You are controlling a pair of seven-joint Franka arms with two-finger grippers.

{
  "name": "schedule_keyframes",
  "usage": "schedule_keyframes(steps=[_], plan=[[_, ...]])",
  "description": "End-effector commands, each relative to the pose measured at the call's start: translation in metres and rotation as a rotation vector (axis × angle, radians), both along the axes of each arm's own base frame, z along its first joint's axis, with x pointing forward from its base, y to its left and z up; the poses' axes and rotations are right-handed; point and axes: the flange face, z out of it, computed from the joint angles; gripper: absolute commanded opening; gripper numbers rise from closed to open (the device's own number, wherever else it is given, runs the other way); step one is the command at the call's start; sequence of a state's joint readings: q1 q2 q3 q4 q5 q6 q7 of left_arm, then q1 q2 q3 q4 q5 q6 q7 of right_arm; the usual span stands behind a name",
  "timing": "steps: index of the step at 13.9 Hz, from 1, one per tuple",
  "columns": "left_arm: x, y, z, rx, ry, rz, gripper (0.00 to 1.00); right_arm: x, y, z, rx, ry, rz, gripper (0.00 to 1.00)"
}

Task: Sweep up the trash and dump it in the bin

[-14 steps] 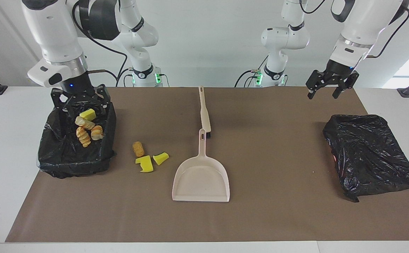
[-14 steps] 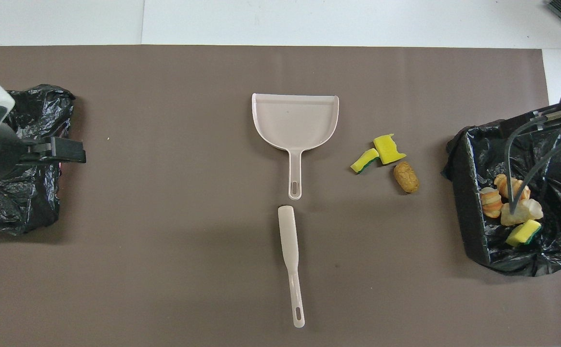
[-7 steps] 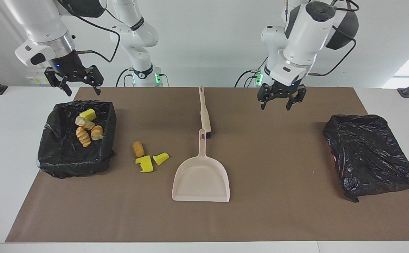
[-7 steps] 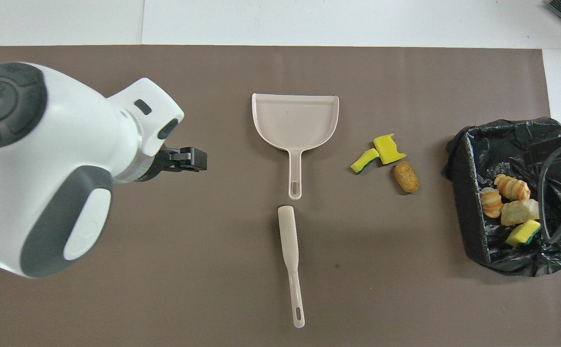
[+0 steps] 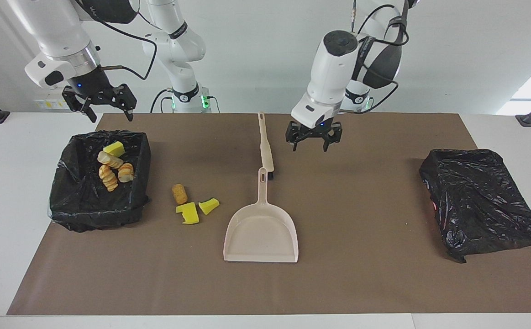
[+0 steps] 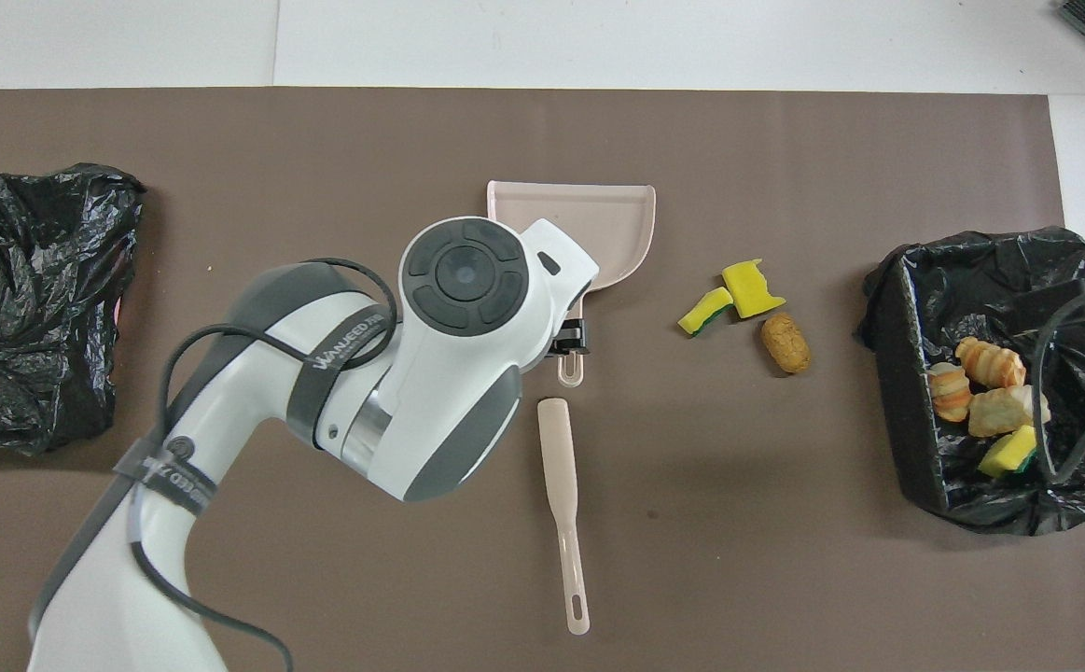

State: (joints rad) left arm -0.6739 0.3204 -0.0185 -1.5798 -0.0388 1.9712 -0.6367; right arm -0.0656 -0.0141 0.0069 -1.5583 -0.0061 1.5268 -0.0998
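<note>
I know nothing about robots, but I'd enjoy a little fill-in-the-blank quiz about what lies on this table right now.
1. The number of small scraps lying loose on the brown table mat is ____.
2. The other four scraps lie inside the open bin lined with ____ plastic.
3. The beige plastic dustpan holds ____ scraps.
4. The left gripper hangs empty beside the long beige ____.

Missing words: three; black; no; brush
</note>
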Motion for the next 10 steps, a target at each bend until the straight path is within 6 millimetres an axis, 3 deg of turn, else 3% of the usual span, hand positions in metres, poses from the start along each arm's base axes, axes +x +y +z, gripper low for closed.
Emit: schedule_keyframes(steps=[1, 4, 6, 7, 8, 10], plan=[[0.001, -0.032, -0.013, -0.023, -0.037, 0.026, 1.0, -0.005, 0.003, 0.002, 0.025, -0.005, -0.014, 1.0], [0.011, -0.04, -0.023, -0.022, -0.049, 0.021, 1.0, -0.005, 0.004, 0.002, 0.027, -0.005, -0.014, 1.0], [0.013, -0.052, -0.054, -0.002, -0.032, 0.01, 1.0, -0.005, 0.004, 0.002, 0.027, -0.005, -0.014, 1.0], [0.002, -0.07, -0.075, 0.016, -0.028, -0.025, 1.0, -0.005, 0.004, 0.002, 0.025, -0.005, -0.014, 1.0], [0.002, -0.071, -0.085, 0.02, -0.035, -0.032, 1.0, -0.005, 0.004, 0.002, 0.025, -0.005, -0.013, 1.0], [0.003, -0.069, -0.086, 0.031, -0.025, -0.029, 1.0, -0.005, 0.004, 0.002, 0.027, -0.005, -0.014, 1.0]])
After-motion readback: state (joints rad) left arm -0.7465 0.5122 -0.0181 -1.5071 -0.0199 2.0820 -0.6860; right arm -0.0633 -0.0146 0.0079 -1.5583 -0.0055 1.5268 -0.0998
